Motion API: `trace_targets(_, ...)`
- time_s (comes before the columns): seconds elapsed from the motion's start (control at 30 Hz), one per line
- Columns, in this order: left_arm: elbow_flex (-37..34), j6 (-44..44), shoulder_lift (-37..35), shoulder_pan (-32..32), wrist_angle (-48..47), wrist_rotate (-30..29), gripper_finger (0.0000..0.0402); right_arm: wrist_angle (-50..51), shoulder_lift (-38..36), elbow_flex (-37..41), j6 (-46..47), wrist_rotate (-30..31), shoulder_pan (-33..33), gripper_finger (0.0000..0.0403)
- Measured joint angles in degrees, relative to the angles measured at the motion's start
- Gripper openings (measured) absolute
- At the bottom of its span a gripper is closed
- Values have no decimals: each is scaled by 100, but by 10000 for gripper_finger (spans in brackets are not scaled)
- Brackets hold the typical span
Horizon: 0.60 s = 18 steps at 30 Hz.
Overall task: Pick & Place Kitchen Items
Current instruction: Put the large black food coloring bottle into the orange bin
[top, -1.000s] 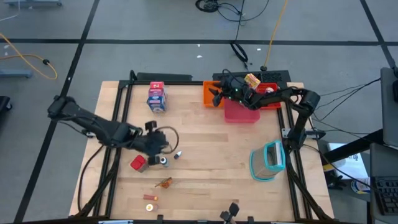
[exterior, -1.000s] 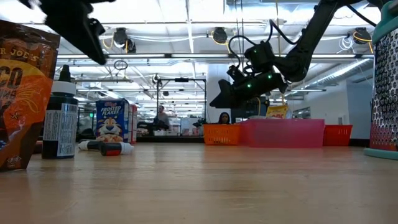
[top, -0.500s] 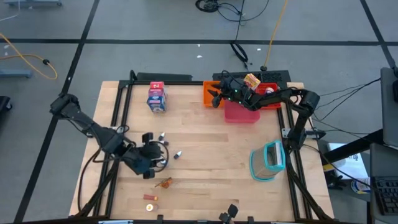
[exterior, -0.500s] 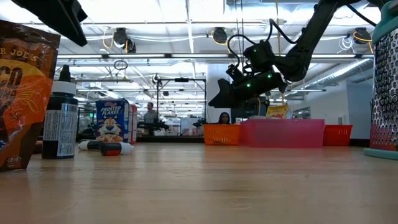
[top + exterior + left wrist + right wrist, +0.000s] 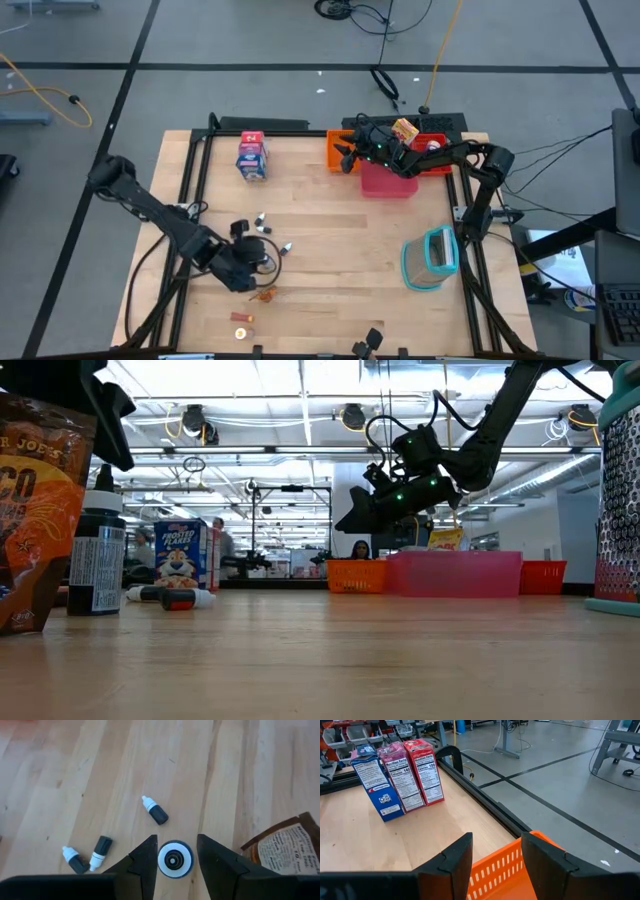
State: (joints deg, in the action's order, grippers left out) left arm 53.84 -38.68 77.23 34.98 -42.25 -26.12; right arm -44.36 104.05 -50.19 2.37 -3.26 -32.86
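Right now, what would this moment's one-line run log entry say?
left gripper: open, above upright bottle | right gripper: open, empty, over orange tray | cartons: standing on table

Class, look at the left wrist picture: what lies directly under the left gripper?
Under the left gripper, between its open fingers, stands an upright bottle, seen cap-on from above. Its body below the cap is hidden. A brown packet stands beside it.

The table is smooth pale wood, the orange tray slotted plastic, the cartons glossy printed card.
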Motion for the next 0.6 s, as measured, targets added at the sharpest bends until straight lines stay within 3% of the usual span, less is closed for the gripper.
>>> trace_targets(0.37, 2, -642, 353, 1, -385, -23, 204, 1, 0, 0, 1, -1, 0, 160)
trace_targets(0.6, 18, -758, 660, 0, -248, -58, 212, 3, 0, 0, 2, -1, 2, 161)
